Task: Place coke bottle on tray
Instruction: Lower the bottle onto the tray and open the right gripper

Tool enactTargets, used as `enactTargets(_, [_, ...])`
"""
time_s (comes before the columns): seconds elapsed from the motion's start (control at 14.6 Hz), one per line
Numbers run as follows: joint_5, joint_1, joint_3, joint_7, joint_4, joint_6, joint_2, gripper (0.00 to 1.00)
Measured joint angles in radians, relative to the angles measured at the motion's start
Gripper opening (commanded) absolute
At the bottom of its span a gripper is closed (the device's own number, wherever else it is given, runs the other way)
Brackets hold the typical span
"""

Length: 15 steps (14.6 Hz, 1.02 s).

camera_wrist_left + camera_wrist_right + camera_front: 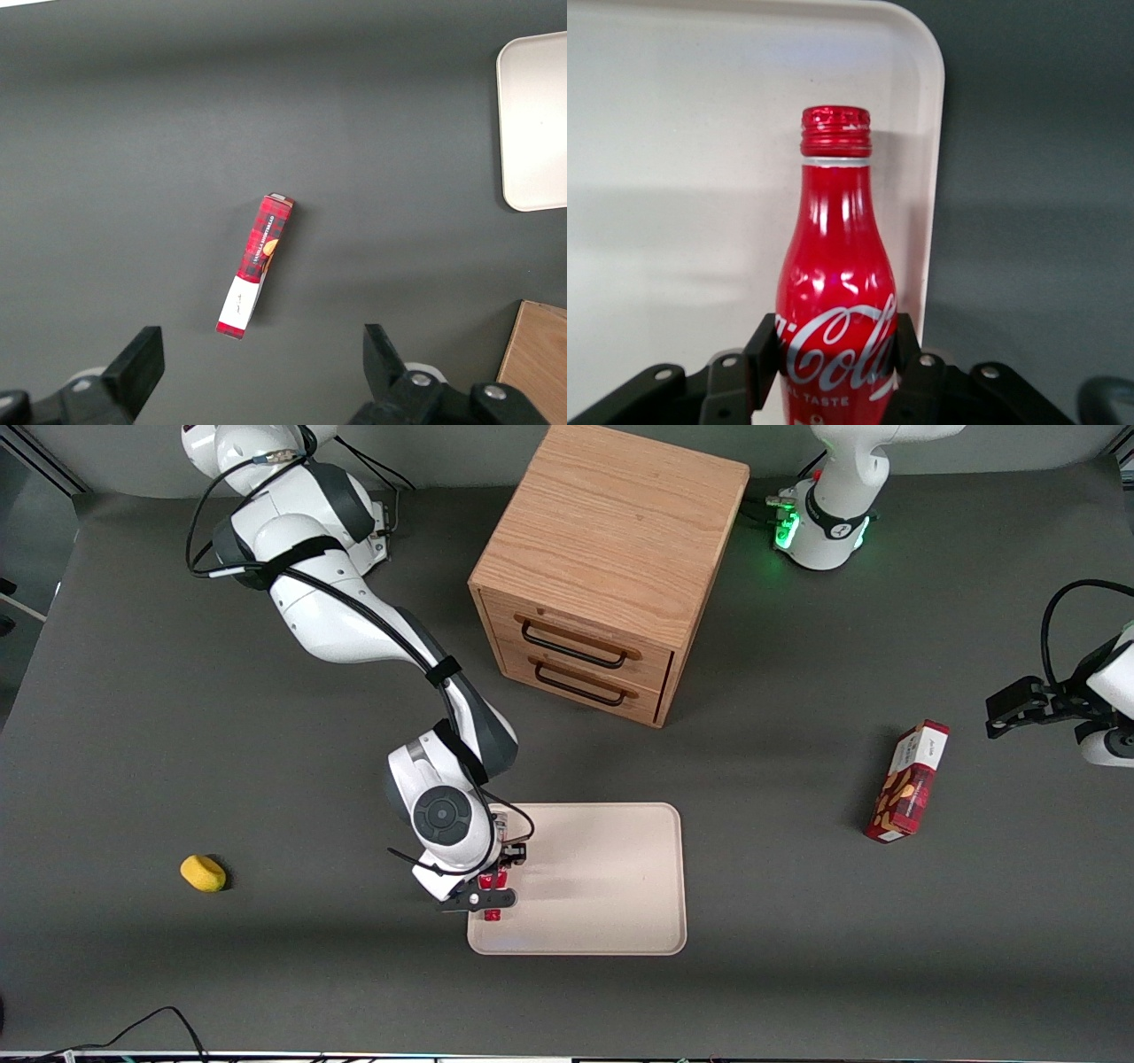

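My right gripper (493, 892) is shut on the coke bottle (493, 882), a slim red bottle with white script logo and red cap. In the right wrist view the black fingers (764, 350) press both sides of the bottle (835, 274) at the logo. The bottle is held over the cream-beige tray (602, 877), near the tray's corner closest to the working arm's end and the front camera. The tray's rim (932, 177) runs right beside the bottle. I cannot tell whether the bottle's base touches the tray.
A wooden two-drawer cabinet (607, 567) stands farther from the front camera than the tray. A red snack box (907, 781) lies toward the parked arm's end; it also shows in the left wrist view (254, 266). A yellow object (203, 872) lies toward the working arm's end.
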Motion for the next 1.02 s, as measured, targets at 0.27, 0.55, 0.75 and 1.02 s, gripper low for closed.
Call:
enactTargets(0.27, [0.000, 0.000, 0.000, 0.000, 0.000, 0.015, 0.001, 1.00])
enactTargets(0.55, [0.000, 0.000, -0.002, -0.001, 0.000, 0.015, 0.002, 1.00])
enactTargets(0.75, [-0.001, 0.000, -0.003, -0.002, 0.000, 0.015, 0.002, 1.00])
enactTargets(1.02, [-0.011, 0.001, -0.002, -0.003, -0.001, 0.015, 0.004, 1.00])
